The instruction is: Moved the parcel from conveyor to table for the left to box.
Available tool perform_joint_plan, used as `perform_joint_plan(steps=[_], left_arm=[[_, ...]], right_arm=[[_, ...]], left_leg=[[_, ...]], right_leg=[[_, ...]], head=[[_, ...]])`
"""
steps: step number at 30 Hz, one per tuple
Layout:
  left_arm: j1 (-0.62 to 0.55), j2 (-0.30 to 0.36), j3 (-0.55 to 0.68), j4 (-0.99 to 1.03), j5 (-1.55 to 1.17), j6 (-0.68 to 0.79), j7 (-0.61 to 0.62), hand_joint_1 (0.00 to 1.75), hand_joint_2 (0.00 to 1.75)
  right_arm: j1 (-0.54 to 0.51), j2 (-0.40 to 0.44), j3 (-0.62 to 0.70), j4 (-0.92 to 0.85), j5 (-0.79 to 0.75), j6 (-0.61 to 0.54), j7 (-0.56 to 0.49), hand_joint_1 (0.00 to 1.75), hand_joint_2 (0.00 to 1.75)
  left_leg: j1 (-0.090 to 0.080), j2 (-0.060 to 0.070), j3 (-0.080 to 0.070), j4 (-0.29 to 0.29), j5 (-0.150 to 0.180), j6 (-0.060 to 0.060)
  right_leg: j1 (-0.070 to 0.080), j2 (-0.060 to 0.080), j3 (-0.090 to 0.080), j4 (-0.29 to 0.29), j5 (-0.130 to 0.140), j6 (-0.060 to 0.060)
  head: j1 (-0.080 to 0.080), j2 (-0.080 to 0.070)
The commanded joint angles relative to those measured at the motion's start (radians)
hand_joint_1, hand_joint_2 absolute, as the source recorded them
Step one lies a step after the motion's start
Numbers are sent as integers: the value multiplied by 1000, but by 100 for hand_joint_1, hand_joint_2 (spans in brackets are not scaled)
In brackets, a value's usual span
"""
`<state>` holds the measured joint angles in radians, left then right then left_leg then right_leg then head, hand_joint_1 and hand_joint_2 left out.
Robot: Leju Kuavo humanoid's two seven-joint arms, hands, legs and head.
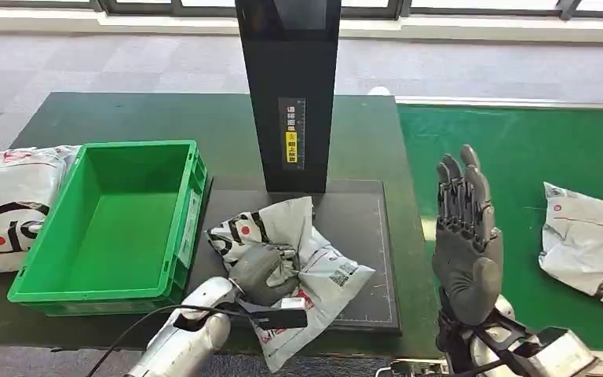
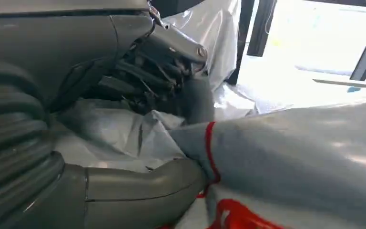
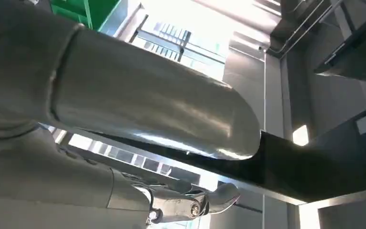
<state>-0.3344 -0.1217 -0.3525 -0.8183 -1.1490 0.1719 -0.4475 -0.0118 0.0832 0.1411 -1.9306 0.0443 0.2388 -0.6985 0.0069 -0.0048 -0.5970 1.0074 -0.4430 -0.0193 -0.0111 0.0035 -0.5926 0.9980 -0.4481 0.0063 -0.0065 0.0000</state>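
Observation:
A grey-white plastic parcel (image 1: pixel 314 263) with black and red print lies crumpled on the black pad (image 1: pixel 369 228) in front of the dark scanner post. My left hand (image 1: pixel 263 273) grips the parcel's near-left part; in the left wrist view the thumb (image 2: pixel 138 183) and fingers (image 2: pixel 171 62) close on the wrinkled film of the parcel (image 2: pixel 286 152). The green box (image 1: pixel 114 220) stands open and empty just left of the pad. My right hand (image 1: pixel 465 232) is raised upright at the table's right edge, fingers straight and apart, holding nothing; its thumb (image 3: pixel 162 114) looms in the right wrist view.
The scanner post (image 1: pixel 289 86) rises behind the pad. A second parcel (image 1: pixel 589 243) lies on the green conveyor (image 1: pixel 518 149) at the right. A third parcel (image 1: pixel 8 204) lies on the dark table left of the box.

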Motion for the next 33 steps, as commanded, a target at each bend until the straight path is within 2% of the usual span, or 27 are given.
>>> perform_joint_plan(steps=[1, 4, 7, 8, 13, 24, 28, 29, 31, 32, 33], left_arm=[[-1, -12, -13, -111, 1, 93, 25, 175, 175], [21, -27, 13, -200, 18, 177, 16, 175, 175], [104, -29, 53, -357, 49, 319, 0, 175, 175], [104, -29, 53, -357, 49, 319, 0, 175, 175], [203, -21, 107, -572, 209, 487, -88, 175, 175], [221, -16, 118, -602, 307, 520, -136, 175, 175], [261, -45, 220, -675, 344, 526, -194, 175, 175], [270, -83, 299, -708, 347, 526, -221, 175, 175], [258, -94, 400, -728, 399, 526, -230, 175, 175], [254, -88, 418, -728, 422, 526, -231, 175, 175], [233, -53, 453, -718, 484, 526, -225, 175, 175]], right_arm=[[30, -19, -14, -41, 13, -25, 0, 0, 0], [28, -22, 2, -47, 15, -36, 0, 0, 0], [22, -26, 24, -44, 14, -40, 0, 0, 0], [22, -26, 24, -44, 14, -40, 0, 0, 0], [-25, -19, 34, 9, 1, -30, 0, 0, 0], [-27, -17, 34, 13, -4, -28, 0, 0, 0], [-46, -11, 34, 37, -9, -21, 0, 0, 0], [-50, -9, 34, 45, -10, -20, 0, 0, 0], [-47, -8, 36, 49, -13, -18, 0, 0, 0], [-46, -8, 36, 49, -14, -18, 0, 0, 0], [-42, -8, 37, 46, -15, -19, 0, 0, 0]], left_leg=[[0, -1, 0, 0, 0, 1], [0, -1, 1, 0, -1, 1], [0, 1, 0, 0, 0, 1], [0, 2, 1, -1, -1, 1], [0, 5, 1, -1, -2, 1], [0, 4, 2, -2, -1, 1], [0, 4, 2, -2, -2, 1], [0, 4, 0, -1, -2, 1], [1, 4, 0, -1, -2, 1], [0, 5, 2, -2, -2, 1], [0, 4, 1, -1, -1, 1]], right_leg=[[0, -2, 1, 0, -1, 0], [1, -2, 2, -1, -1, 0], [0, 0, 0, 0, 0, 0], [0, 1, 1, -1, 0, 0], [0, 5, 1, -1, 0, 0], [0, 2, 2, -2, -1, 0], [0, 3, 2, -1, -1, 0], [0, 2, 1, -1, -1, 0], [1, 3, 1, -1, -1, 0], [0, 4, 2, -1, -1, 0], [1, 3, 1, -1, -1, 0]], head=[[0, 0], [0, 0], [0, 0], [0, 0], [0, 0], [0, 0], [0, 0], [0, 0], [0, 0], [0, 0], [0, 0]])
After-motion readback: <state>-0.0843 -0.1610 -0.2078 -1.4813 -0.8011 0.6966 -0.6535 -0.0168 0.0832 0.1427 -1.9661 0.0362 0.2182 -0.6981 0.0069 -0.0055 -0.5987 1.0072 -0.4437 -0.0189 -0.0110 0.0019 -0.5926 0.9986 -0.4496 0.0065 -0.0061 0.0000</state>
